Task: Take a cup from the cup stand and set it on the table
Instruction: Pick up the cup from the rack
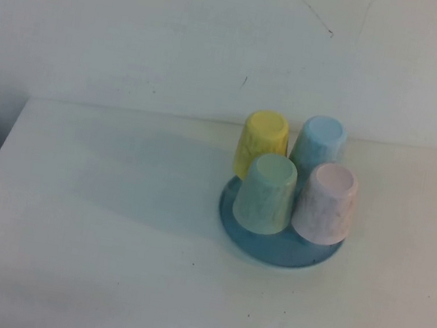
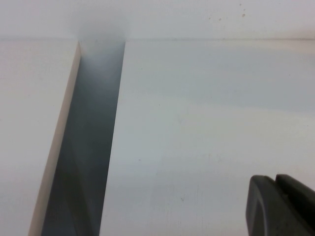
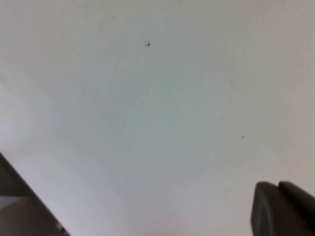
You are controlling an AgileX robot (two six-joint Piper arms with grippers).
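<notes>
While the white bench [image 1: 107, 238] fills most of the high view, a pale wall rises behind its far edge. Near that far edge, toward the right, the blue cup stand [image 1: 276, 248] carries four upturned cups. The pink cup [image 1: 325, 203] sits at the near right, touching the mint green cup [image 1: 265, 193]; the yellow cup [image 1: 262, 143] and light blue cup [image 1: 318, 146] stand behind. The left wrist view shows a dark gap [image 2: 88, 147] between two white surfaces. The left pincer [image 2: 280, 206] and right pincer [image 3: 283, 209] each show as a dark corner over bare bench; both are clenched.
</notes>
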